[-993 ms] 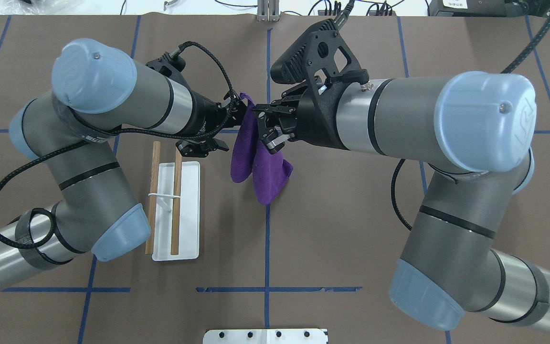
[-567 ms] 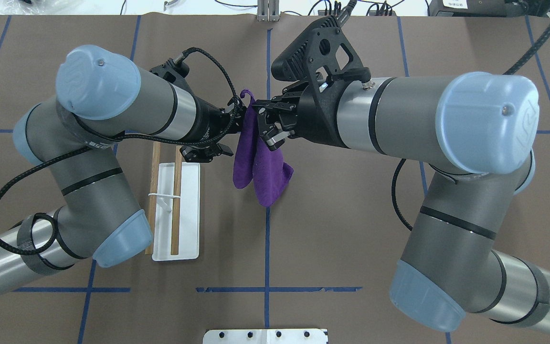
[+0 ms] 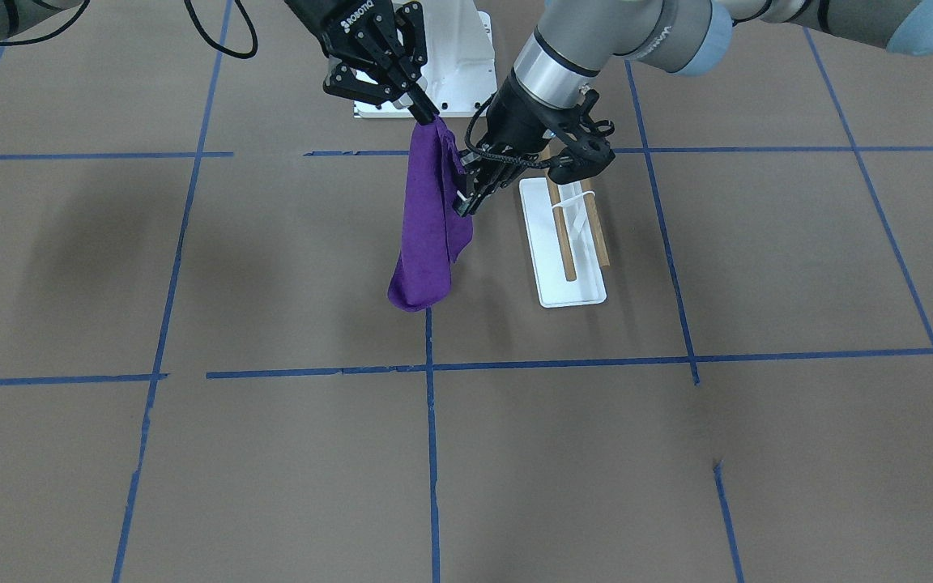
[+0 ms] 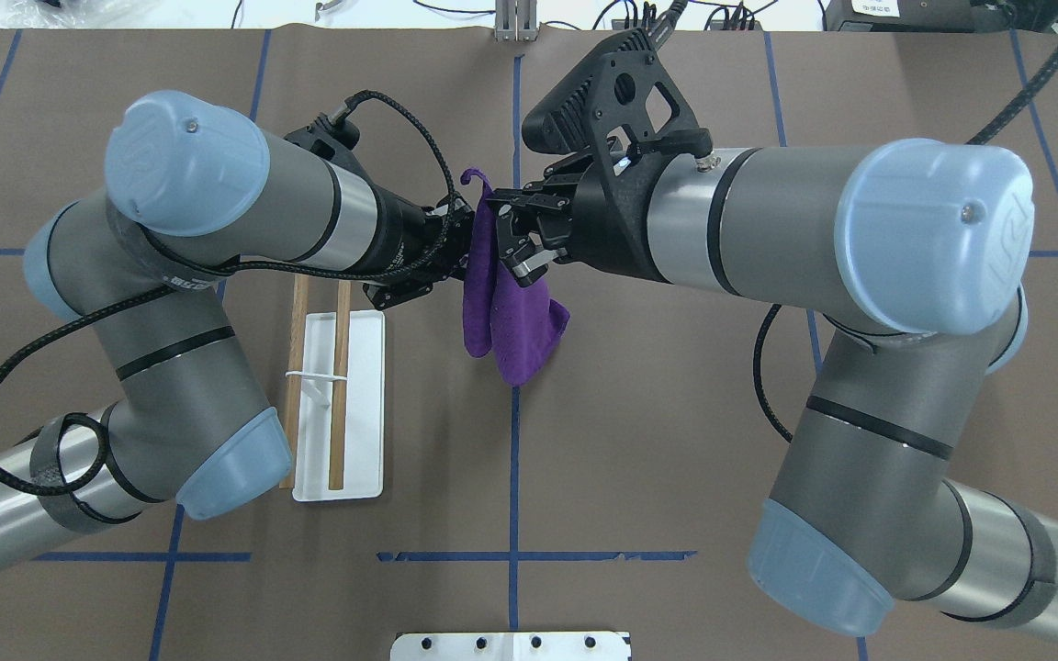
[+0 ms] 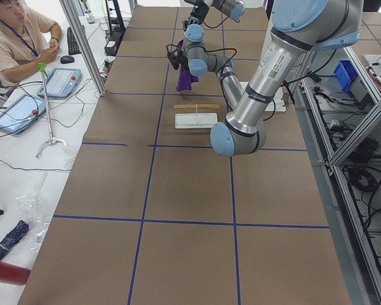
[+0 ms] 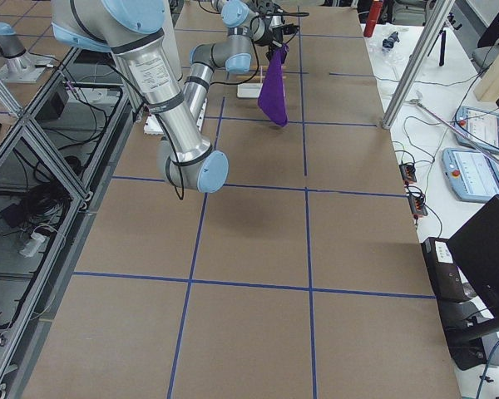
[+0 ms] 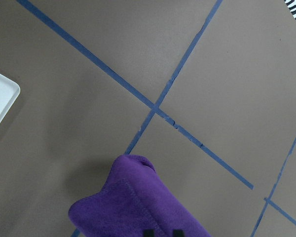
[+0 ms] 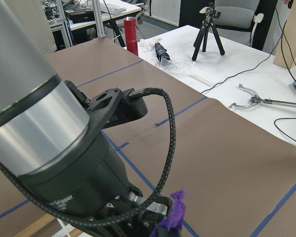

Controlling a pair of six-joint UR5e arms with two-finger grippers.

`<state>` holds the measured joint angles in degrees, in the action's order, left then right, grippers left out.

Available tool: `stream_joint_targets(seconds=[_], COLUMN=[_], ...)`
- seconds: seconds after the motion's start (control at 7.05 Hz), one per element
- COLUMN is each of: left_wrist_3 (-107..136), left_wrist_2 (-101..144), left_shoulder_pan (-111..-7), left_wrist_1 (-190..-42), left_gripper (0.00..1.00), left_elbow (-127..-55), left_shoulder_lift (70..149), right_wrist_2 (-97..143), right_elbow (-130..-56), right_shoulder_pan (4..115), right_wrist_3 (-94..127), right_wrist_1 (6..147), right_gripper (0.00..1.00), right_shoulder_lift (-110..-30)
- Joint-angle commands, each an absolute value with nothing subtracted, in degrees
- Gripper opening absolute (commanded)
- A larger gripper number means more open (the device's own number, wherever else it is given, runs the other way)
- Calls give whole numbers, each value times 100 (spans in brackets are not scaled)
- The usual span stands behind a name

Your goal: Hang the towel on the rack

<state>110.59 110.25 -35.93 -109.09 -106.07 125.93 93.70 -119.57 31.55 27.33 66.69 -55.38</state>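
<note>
A purple towel (image 4: 511, 321) hangs folded lengthwise above the table's middle; it also shows in the front view (image 3: 426, 219). My right gripper (image 3: 428, 115) is shut on its top corner and holds it up. My left gripper (image 3: 465, 206) reaches in from the rack's side and is pinched on the towel's side edge, midway down. In the left wrist view the towel (image 7: 138, 207) fills the bottom edge around two dark fingertips. The rack (image 4: 341, 404), two wooden dowels on a white base, stands on the table under my left arm, apart from the towel.
A white ribbed pedestal (image 3: 458, 57) with bolt holes stands at the robot's side of the table. A person (image 5: 19, 38) sits at a side desk with tablets. Blue tape lines cross the brown table cover (image 4: 676, 413).
My left gripper has closed on the towel, and the towel's lower part has shifted slightly right. My right gripper has stayed almost still, holding the top corner.
</note>
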Motion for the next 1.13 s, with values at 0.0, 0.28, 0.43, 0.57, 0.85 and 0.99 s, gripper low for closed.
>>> stream_joint_targets(seconds=[0.0, 0.28, 0.43, 0.57, 0.85, 0.99], left_wrist_3=[11048, 10943, 10942, 10960, 11423, 11756], left_wrist_2=[11030, 11092, 11100, 11127, 11136, 11127], left_shoulder_pan=[-3586, -3595, -3595, -3595, -3595, -3621], left_wrist_1=[-10907, -10890, -10881, -10759, -10443, -10415], left_gripper=[0, 70, 73, 73, 69, 69], left_elbow=[-10617, -10617, -10591, -10565, -10564, -10582], left_shoulder_lift=[12595, 12638, 12630, 12639, 12849, 12937], right_wrist_2=[9369, 8934, 8869, 8642, 8351, 8149], right_elbow=[-11953, -11979, -11979, -11979, -11988, -11997], right_shoulder_pan=[3155, 3155, 3164, 3155, 3138, 3042], right_wrist_3=[2733, 2803, 2804, 2804, 2804, 2804], right_wrist_1=[6671, 6653, 6653, 6610, 6364, 6363], right_gripper=[0, 0, 0, 0, 0, 0], right_shoulder_lift=[-5546, -5555, -5598, -5607, -5660, -5660])
